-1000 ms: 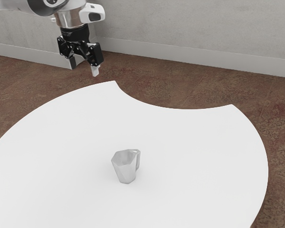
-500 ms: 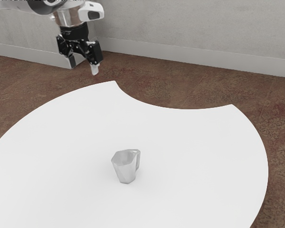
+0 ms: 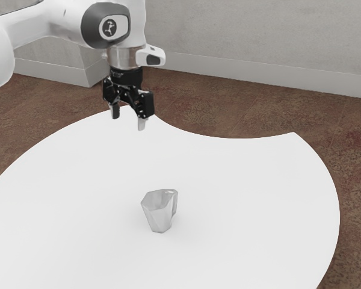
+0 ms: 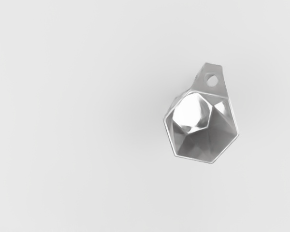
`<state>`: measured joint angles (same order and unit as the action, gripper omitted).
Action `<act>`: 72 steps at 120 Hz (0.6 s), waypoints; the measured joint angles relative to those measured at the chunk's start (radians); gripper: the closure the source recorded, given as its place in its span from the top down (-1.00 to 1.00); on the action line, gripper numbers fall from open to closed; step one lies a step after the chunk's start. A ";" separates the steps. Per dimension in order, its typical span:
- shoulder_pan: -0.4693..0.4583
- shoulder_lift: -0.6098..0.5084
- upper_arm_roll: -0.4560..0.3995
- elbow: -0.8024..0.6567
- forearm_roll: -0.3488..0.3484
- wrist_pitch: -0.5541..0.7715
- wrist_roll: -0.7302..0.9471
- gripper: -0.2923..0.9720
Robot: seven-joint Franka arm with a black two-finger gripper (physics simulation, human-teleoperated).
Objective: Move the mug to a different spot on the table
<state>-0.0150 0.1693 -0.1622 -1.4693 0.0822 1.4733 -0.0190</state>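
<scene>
A small silver faceted mug (image 3: 160,209) stands upright near the middle of the round white table (image 3: 246,198), its handle turned toward the exterior view's right. My black gripper (image 3: 128,118) hangs open and empty high above the table's far edge, well up and to the exterior view's left of the mug. From the wrist camera I look straight down into the mug (image 4: 201,126); its handle with a small hole (image 4: 212,79) sticks out from one side.
The white table has a curved notch (image 3: 216,135) cut into its far edge. Brown floor (image 3: 325,114) surrounds it, and a grey wall with a pale baseboard (image 3: 277,66) runs behind.
My arm has swung down and toward the exterior view's right, bringing the gripper from beyond the table to above its far edge. The mug has not moved.
</scene>
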 joint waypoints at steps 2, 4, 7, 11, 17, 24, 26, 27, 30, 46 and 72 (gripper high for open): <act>0.000 0.008 0.000 0.000 0.002 0.000 0.000 0.54; 0.001 0.015 0.000 0.000 0.004 0.000 0.000 0.54; 0.001 0.025 -0.001 0.001 0.007 0.002 0.000 0.54; 0.001 0.036 -0.003 0.001 0.009 0.003 0.000 0.54; 0.002 0.047 -0.010 0.000 0.012 0.005 0.000 0.54; 0.000 0.064 -0.020 -0.002 0.014 0.007 0.000 0.54; -0.001 0.070 -0.022 -0.003 0.015 0.008 0.002 0.54; -0.001 0.072 -0.023 -0.004 0.015 0.008 0.002 0.54; -0.001 0.077 -0.024 -0.009 0.015 0.012 0.006 0.54; 0.001 0.121 -0.025 -0.053 0.017 0.070 0.036 0.54; 0.001 0.194 -0.029 -0.062 0.018 0.153 0.077 0.54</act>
<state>-0.0140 0.3631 -0.1917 -1.5313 0.0999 1.6261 0.0582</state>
